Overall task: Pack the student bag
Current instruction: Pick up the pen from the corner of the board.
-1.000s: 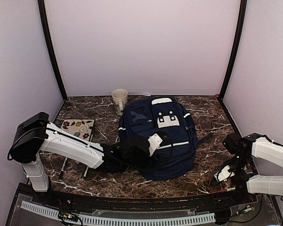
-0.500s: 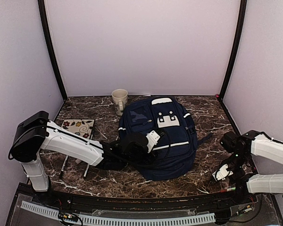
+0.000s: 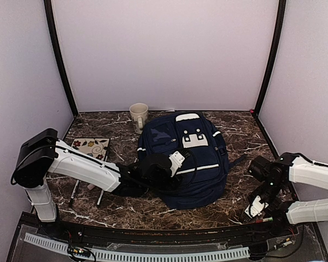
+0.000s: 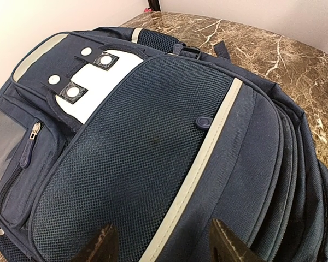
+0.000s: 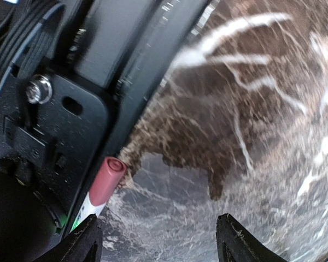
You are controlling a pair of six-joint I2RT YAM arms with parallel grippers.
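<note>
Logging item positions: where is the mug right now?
In the top view, the cream mug stands near the back wall, left of centre, just beside the student bag at its far-left corner.

top overview, left wrist near student bag

In the left wrist view we lose the student bag past the edge at 6 and 9 o'clock. The right wrist view is blurred; at 8 o'clock a pink-capped marker shows only its cap end beside a black frame, its print unreadable.
</note>
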